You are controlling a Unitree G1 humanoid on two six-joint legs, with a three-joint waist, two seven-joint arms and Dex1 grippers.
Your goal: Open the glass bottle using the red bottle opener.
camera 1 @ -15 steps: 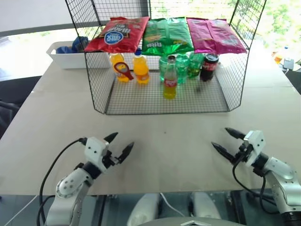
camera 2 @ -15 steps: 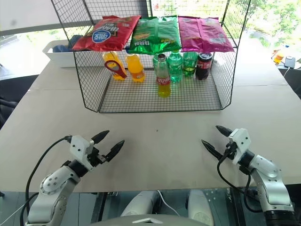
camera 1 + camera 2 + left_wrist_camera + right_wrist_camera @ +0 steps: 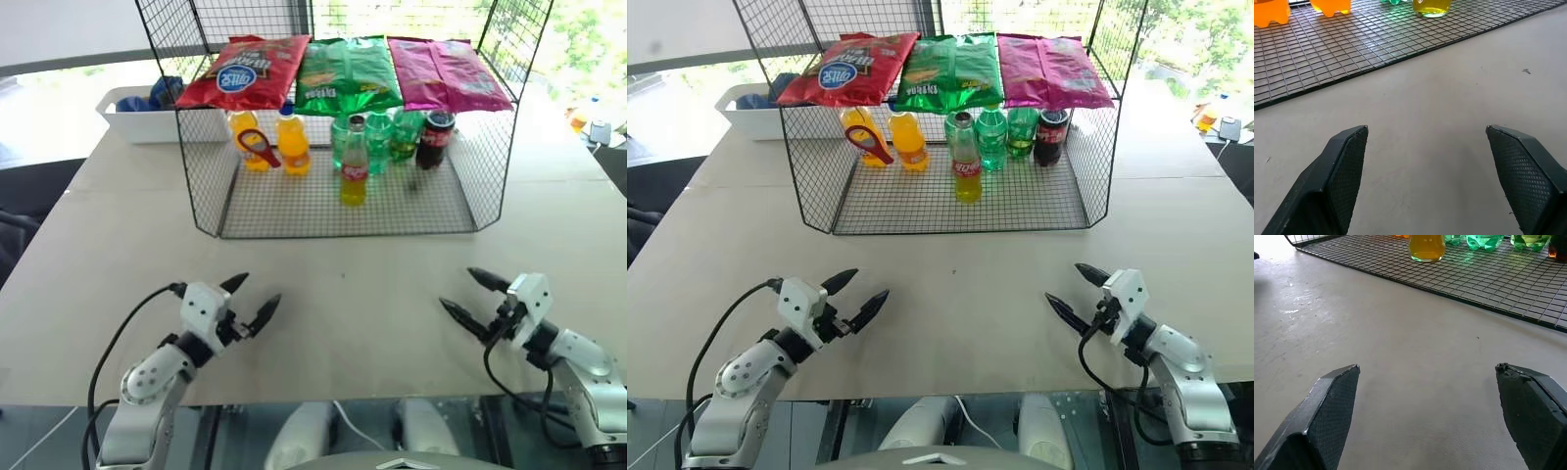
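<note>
Little has moved since the earlier frame. The left gripper (image 3: 248,301) and right gripper (image 3: 472,295) are held spread and empty over the table (image 3: 343,304). The glass bottle (image 3: 355,164) stands upright inside the wire rack (image 3: 206,196), with the red bottle opener (image 3: 258,147) hung to its left.

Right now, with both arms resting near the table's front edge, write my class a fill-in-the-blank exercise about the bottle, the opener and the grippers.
1. The glass bottle stands on the floor of the wire ____.
2. The red bottle opener leans against an ____ plastic bottle.
3. Both the left gripper and the right gripper are ____ and hold nothing.
4. Above the drinks lie ____ snack bags.

Missing words: rack; orange; open; three
</note>
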